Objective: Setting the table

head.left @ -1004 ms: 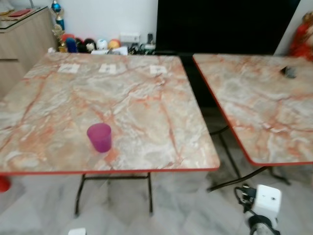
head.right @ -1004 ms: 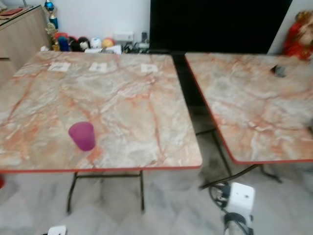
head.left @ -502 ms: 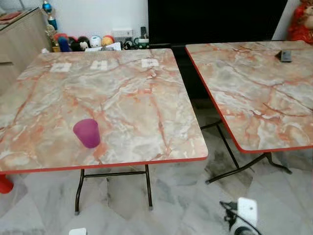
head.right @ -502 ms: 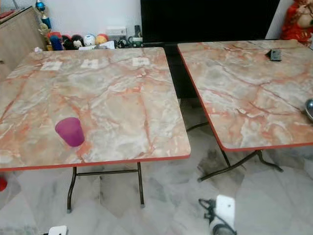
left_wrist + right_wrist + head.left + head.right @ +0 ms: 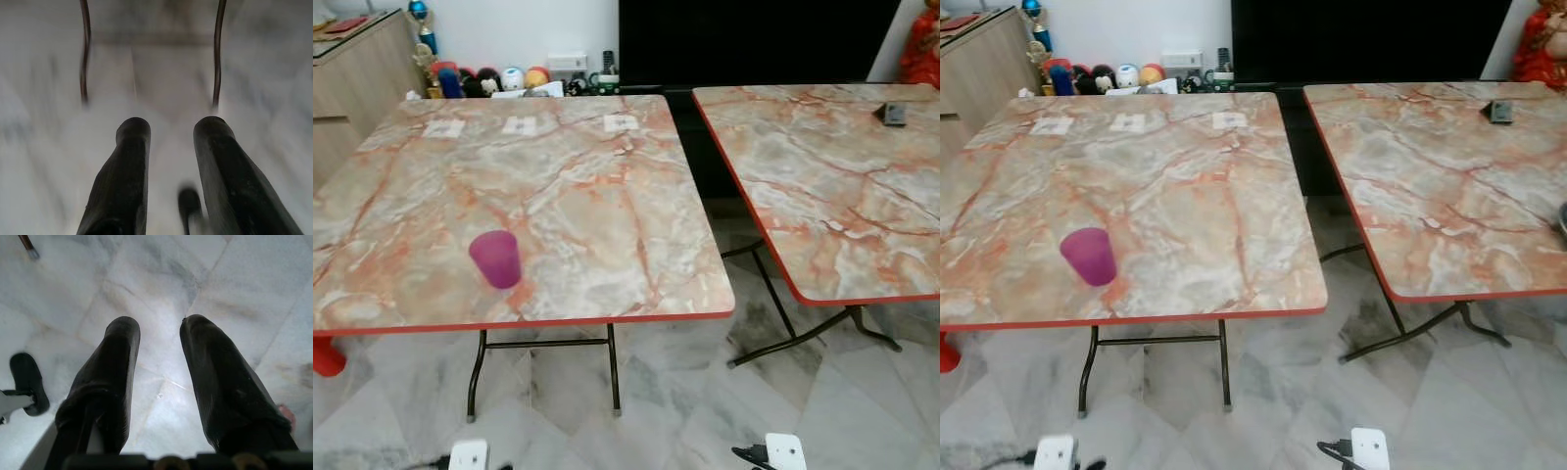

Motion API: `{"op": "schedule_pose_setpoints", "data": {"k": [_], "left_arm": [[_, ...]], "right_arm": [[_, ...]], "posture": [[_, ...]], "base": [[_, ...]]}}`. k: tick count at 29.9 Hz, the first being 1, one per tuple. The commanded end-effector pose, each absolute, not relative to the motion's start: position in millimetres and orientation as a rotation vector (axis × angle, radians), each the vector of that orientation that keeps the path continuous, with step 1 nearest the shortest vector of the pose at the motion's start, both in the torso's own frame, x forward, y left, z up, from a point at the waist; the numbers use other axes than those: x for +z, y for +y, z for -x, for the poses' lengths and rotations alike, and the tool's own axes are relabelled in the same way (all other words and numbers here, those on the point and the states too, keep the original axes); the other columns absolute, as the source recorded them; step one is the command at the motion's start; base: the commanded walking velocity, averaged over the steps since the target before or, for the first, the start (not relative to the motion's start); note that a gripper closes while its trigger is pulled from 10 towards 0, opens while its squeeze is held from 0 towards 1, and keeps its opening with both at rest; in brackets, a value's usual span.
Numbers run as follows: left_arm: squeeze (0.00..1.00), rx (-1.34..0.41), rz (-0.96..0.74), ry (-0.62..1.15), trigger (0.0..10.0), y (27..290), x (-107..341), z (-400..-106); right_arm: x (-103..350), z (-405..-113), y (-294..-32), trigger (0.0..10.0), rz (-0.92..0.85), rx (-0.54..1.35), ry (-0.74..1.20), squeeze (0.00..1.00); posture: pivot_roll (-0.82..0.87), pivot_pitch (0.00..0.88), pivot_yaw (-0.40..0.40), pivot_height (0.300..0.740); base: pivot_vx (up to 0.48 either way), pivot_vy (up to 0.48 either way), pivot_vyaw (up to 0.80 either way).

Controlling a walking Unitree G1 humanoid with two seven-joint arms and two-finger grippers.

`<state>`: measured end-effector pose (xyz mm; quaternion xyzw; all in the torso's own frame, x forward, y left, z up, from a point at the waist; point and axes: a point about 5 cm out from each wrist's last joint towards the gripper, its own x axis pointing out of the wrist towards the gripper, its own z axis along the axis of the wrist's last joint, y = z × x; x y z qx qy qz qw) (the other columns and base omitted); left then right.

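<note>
— On the near table (image 5: pixel 607 206), toward its front edge on the robot's left, stands a purple cup (image 5: pixel 495 258), upright and alone. Three small white squares (image 5: pixel 520 124) lie in a row along the far edge, too small to read.

— And the second table (image 5: pixel 832 186)?

— Just beside the first, a dark gap between them. It is cut off at the right of the frame. A small dark object (image 5: pixel 894 114) lies near its far corner; I cannot tell what it is. At the very edge of the right eye view, a grey rounded thing (image 5: pixel 1562 217) pokes in, mostly cut off.

— Where are the arms?

— Both hang low over the pale marble floor (image 5: pixel 685 392). Left gripper (image 5: pixel 171 142): fingers parted, nothing between them, pointing at blurred table legs (image 5: pixel 85 54). Right gripper (image 5: pixel 159 357): fingers likewise apart and bare, above the tiles.

— Anything behind?

— Small toys and ornaments (image 5: pixel 499 80) crowd along the wall, hard to tell apart, beside a wooden cabinet (image 5: pixel 357 73). A red figure (image 5: pixel 1538 44) is clipped at the top right corner.
</note>
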<state>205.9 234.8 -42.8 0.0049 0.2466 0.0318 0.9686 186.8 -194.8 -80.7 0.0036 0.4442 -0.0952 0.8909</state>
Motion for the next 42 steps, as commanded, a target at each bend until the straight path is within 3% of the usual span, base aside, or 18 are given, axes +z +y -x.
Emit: {"op": "schedule_pose_setpoints", "data": {"k": [1,8,16,20,21,22,29,42], "left_arm": [[0.00,0.046,-0.033,0.455,10.0,235.6,-39.1,-204.7],[0.00,0.005,-0.062,0.358,10.0,226.5,-27.7,-210.3],[0.00,0.017,-0.085,0.252,10.0,236.1,-9.4,-189.6],[0.00,0.023,-0.039,0.169,10.0,232.7,14.8,-201.2],[0.20,0.006,-0.038,0.160,10.0,230.3,17.3,-204.1],[1.00,-0.018,-0.038,0.149,10.0,226.6,20.8,-207.6],[1.00,-0.165,-0.079,0.108,10.0,204.7,39.1,-224.2],[1.00,-0.161,-0.049,0.103,10.0,197.3,53.9,-232.4]], "right_arm": [[-81.2,-186.1,-191.9,10.0,-0.044,-0.209,0.910,0.00],[-83.7,-183.4,-185.6,10.0,-0.044,-0.187,0.929,0.00],[-87.6,-175.0,-186.8,10.0,-0.058,-0.196,0.946,0.00],[-90.3,-168.3,-190.8,10.0,-0.046,-0.200,0.972,0.00],[-90.5,-167.8,-191.0,10.0,-0.044,-0.200,0.975,0.00],[-90.7,-167.2,-191.2,10.0,-0.043,-0.201,0.978,0.00],[-91.9,-164.7,-191.4,10.0,-0.048,-0.207,0.985,0.00],[-92.0,-163.4,-194.8,10.0,-0.045,-0.214,0.989,0.00]], "posture": [[0.04,0.089,-0.008,0.740],[0.04,0.075,-0.002,0.740],[0.05,0.067,-0.001,0.740],[0.06,0.072,-0.004,0.740],[0.05,0.082,-0.006,0.740],[0.05,0.088,-0.004,0.740],[0.05,0.112,-0.003,0.740],[0.04,0.133,-0.011,0.740]], "base": [[0.000,0.000,0.00],[0.000,0.000,0.00],[0.000,0.000,0.00],[0.000,0.000,0.00],[0.000,0.000,0.00],[0.000,0.000,0.00],[0.000,0.000,0.00],[0.000,0.000,0.00]]}}
